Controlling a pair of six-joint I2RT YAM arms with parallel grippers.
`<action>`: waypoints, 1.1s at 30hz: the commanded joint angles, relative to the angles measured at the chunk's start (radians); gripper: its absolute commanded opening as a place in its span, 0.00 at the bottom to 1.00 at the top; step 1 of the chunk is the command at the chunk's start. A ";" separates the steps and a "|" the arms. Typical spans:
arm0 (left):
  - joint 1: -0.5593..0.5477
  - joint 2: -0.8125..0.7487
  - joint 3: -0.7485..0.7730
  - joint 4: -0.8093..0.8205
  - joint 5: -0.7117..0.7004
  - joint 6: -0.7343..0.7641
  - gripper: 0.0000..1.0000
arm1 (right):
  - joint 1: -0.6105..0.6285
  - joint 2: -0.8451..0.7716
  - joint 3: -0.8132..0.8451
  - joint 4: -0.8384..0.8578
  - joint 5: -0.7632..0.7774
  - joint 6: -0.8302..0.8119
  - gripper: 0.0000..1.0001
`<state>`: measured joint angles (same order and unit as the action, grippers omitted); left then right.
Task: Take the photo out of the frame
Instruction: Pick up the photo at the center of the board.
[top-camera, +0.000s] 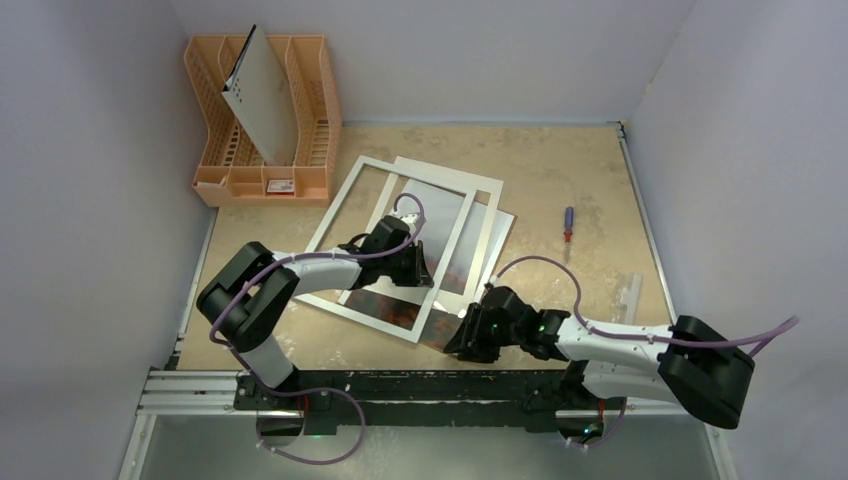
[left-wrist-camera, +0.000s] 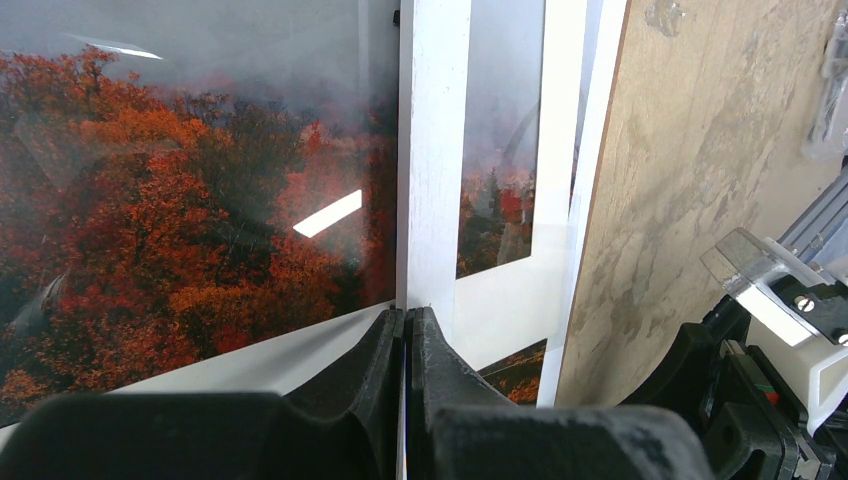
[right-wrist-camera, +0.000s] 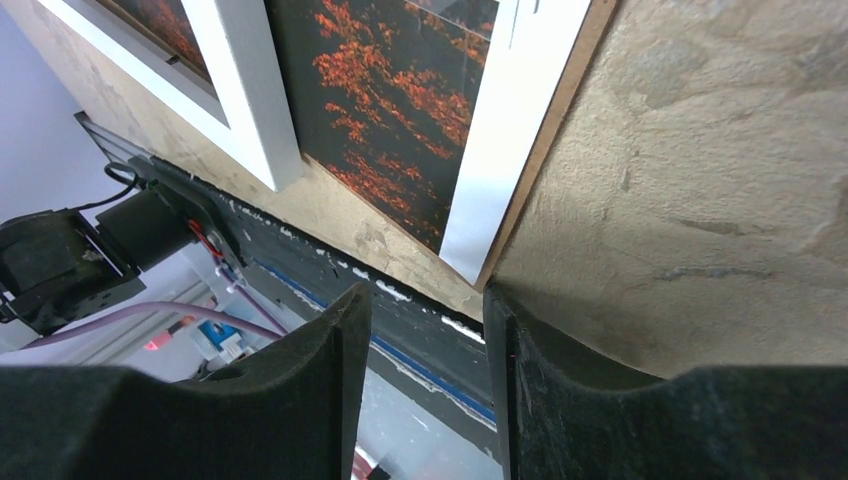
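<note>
Left claw (left-wrist-camera: 405, 312) pressed together at a frame (left-wrist-camera: 432, 150) bar. Right claw (right-wrist-camera: 425, 295) spread, empty, at the stack's 6 o'clock corner. Frame sits skewed toward 10 o'clock. Photo (left-wrist-camera: 180, 200) lies mid-counter (right-wrist-camera: 700, 150), partly beneath it, not yet pulled free.

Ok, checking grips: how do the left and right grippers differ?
The left gripper is shut; the right gripper is open. The left's tips sit at the frame's white bar; the right lies just off the photo's near end, holding nothing. Both have black fingers.
</note>
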<state>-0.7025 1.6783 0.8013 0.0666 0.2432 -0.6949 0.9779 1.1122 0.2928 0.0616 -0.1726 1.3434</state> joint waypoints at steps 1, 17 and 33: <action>0.005 0.041 -0.010 -0.044 -0.088 0.049 0.00 | 0.007 0.008 -0.013 0.018 0.054 0.020 0.48; 0.005 0.047 0.002 -0.047 -0.082 0.048 0.00 | 0.006 -0.075 0.025 -0.081 0.035 0.020 0.47; 0.006 0.048 0.005 -0.053 -0.082 0.052 0.00 | 0.005 -0.002 0.039 0.043 0.002 0.016 0.47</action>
<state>-0.7025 1.6802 0.8062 0.0612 0.2447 -0.6907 0.9810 1.1248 0.2977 0.0799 -0.1642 1.3518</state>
